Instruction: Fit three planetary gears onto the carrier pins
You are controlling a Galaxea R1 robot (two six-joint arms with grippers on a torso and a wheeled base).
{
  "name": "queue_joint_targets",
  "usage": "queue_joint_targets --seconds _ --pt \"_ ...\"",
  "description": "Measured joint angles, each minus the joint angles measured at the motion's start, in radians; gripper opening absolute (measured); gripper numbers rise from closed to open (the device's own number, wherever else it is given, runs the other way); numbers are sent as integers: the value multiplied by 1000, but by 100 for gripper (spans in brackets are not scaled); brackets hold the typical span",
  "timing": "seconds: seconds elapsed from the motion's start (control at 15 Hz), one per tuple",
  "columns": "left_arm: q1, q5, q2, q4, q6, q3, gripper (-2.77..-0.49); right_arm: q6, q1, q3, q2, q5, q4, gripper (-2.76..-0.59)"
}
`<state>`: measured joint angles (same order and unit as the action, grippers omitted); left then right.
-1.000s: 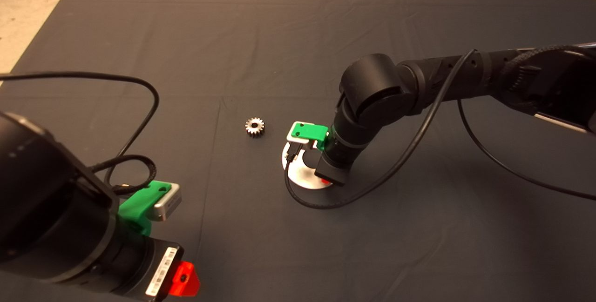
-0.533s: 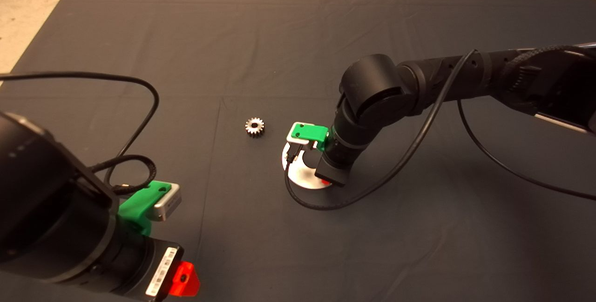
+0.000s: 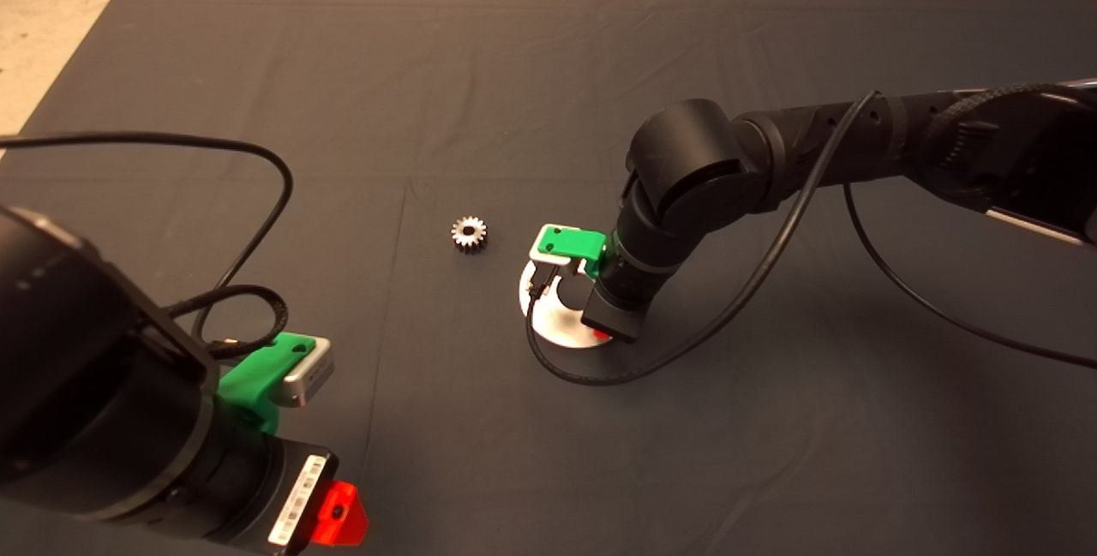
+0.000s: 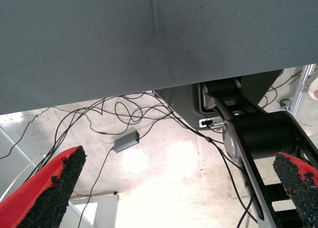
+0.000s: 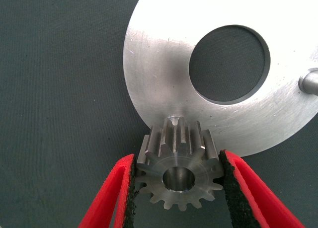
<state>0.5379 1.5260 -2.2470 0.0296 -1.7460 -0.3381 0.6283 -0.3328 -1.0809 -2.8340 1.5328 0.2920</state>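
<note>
Head view. Dark mat (image 3: 548,68) over the table. Right arm reaches in from the right and bends down over the round silver disc (image 3: 561,329) near the mat's middle; the right gripper (image 3: 600,335) sits low over the disc's near right part, mostly hidden by its own wrist. One loose gear (image 3: 469,234) lies flat on the mat just left of and beyond the disc, untouched. The third gear does not show here. Left gripper (image 3: 338,515) parked at the near left corner, away from the work.

Left wrist view. Only the mat's top and edge, floor cables and robot frame show. The two red fingers (image 4: 49,188) stand far apart with nothing between them: spread wide, empty.

Right wrist view. The fingers are clamped on a held gear (image 5: 179,171), black pads (image 5: 130,193) pressing its toothed flanks, bore facing the camera. It hangs at the disc's rim, with one carrier pin (image 5: 174,120) just beyond its teeth, not in the bore. Two more pins (image 5: 308,82) stand around the central hole, one at the picture's edge. All three visible pins are bare.

Progress, as I judge it: no gear seated. The held one needs its bore lined over that nearest pin and lowered; the loose gear and a third follow.
</note>
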Motion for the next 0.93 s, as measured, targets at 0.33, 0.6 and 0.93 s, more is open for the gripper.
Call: queue_joint_targets --seconds 0.33,0.6,0.93 --pt "0 0 0 0 0 0 -51 0 0 0 1 0 0 -231" --pt "0 0 0 0 0 0 -51 0 0 0 0 0 0 -231" --pt "0 0 0 0 0 0 -51 0 0 0 0 0 0 -231"
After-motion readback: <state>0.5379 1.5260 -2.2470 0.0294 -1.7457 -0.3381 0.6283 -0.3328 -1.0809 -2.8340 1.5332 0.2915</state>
